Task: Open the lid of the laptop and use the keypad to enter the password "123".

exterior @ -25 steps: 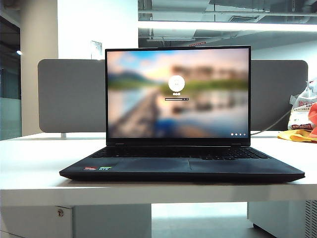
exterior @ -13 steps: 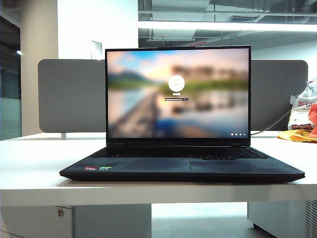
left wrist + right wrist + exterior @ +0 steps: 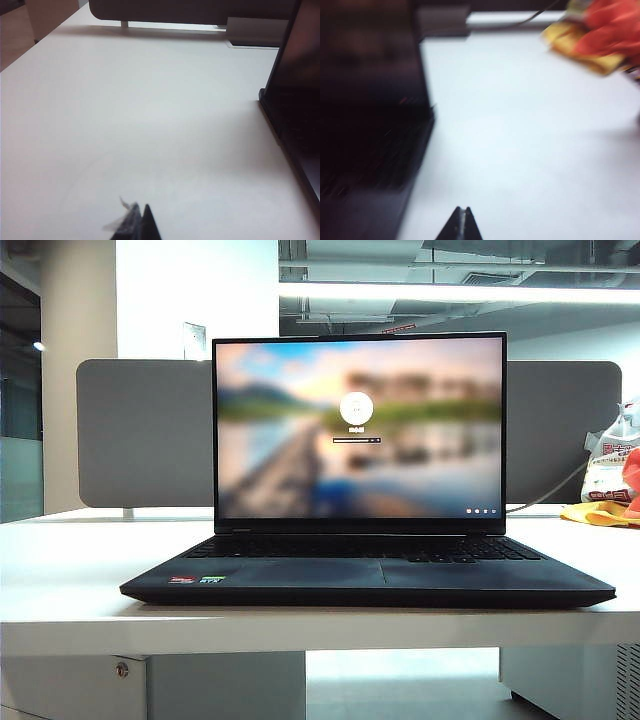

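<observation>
- Fingers of the left gripper [image 3: 137, 225] were pressed together, holding nothing, hovering over bare surface [image 3: 125, 125] beside the laptop's left edge; a scrap of clear tape seemed to cling to one tip.
- Fingers of the right gripper [image 3: 461, 226] were likewise pinched to a single point, empty, above the surface just beside the laptop's right edge. View was motion-blurred. Judged: a narrow tip suits pressing single keys.
- Neither arm showed in the exterior view.
- Laptop [image 3: 365, 575] sat centred near the front edge of the surface, trackpad side toward the camera.
- Lid [image 3: 358, 430] stood upright and open, screen lit with a login page and entry field. Judged: opening step complete; whether digits were entered could not be read.
- Keypad [image 3: 365, 548] lay exposed at the lid's foot, nothing on it.
- Grey divider board [image 3: 145, 435] stood behind the lid.
- Orange and yellow bags [image 3: 610, 495] rested at the far right, well apart from the laptop; a cable ran toward them.
</observation>
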